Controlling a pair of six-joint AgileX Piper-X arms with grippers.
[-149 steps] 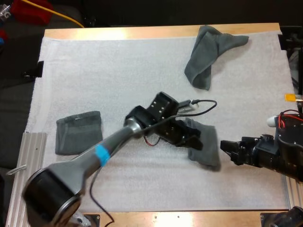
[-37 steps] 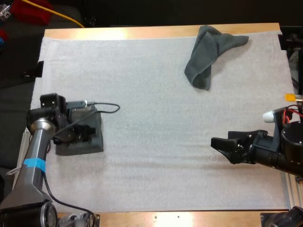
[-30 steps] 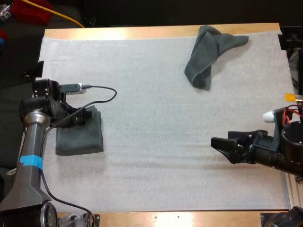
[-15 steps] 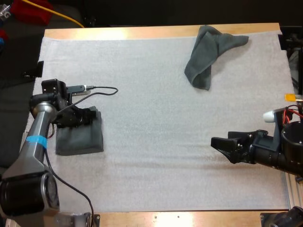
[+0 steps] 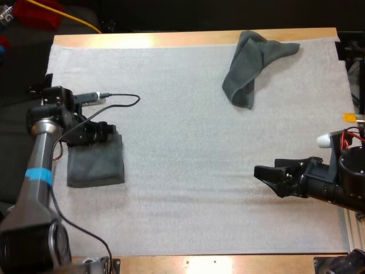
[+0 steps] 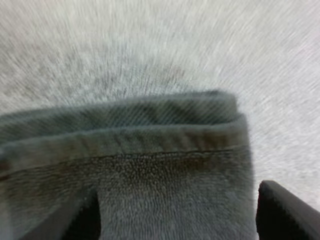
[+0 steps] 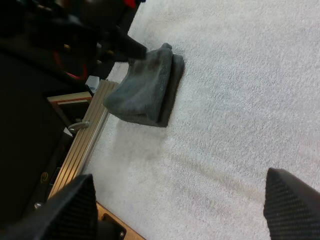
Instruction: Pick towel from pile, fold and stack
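Observation:
A folded stack of dark grey-green towels [image 5: 96, 164] lies at the left of the white mat [image 5: 182, 148]. My left gripper [image 5: 107, 136] hovers at the stack's far edge, open, its fingers [image 6: 286, 212] standing apart over the top towel [image 6: 150, 185]. A crumpled towel [image 5: 251, 67] lies at the far right of the mat. My right gripper [image 5: 265, 174] hangs high over the mat at the right, open and with nothing in it. In the right wrist view its fingertips [image 7: 65, 205] stand wide apart, and the folded stack [image 7: 145, 90] lies far ahead with the left gripper [image 7: 120, 47] at it.
A ribbed metal rail [image 5: 25, 194] runs along the mat's left front, close beside the stack, and it shows too in the right wrist view [image 7: 80, 150]. The wooden table edge [image 5: 194, 39] borders the far side.
The folded towel that my left gripper held mid-mat five seconds ago now lies released on the left stack. In the last second the left arm only shifted slightly at the stack's far edge.

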